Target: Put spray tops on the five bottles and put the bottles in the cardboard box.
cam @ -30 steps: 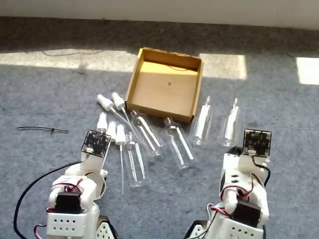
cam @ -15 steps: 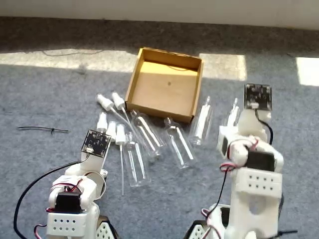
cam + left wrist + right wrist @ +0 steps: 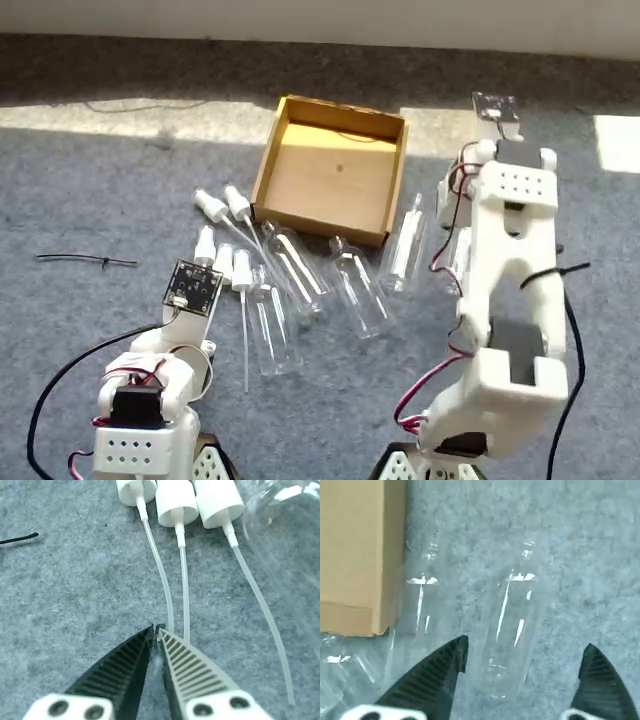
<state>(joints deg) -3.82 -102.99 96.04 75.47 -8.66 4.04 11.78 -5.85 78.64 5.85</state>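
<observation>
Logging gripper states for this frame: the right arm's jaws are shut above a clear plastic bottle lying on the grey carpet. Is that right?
No: the right wrist view shows the right arm's jaws wide open, not shut, above a clear plastic bottle lying on the grey carpet.

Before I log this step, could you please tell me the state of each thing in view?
cardboard box: open-topped, empty.
bottles: five, lying on the carpet, without tops.
spray tops: five, loose on the carpet, on no bottle.
left hand: shut, empty, low by the spray tops.
right hand: open, empty, over one bottle.
</observation>
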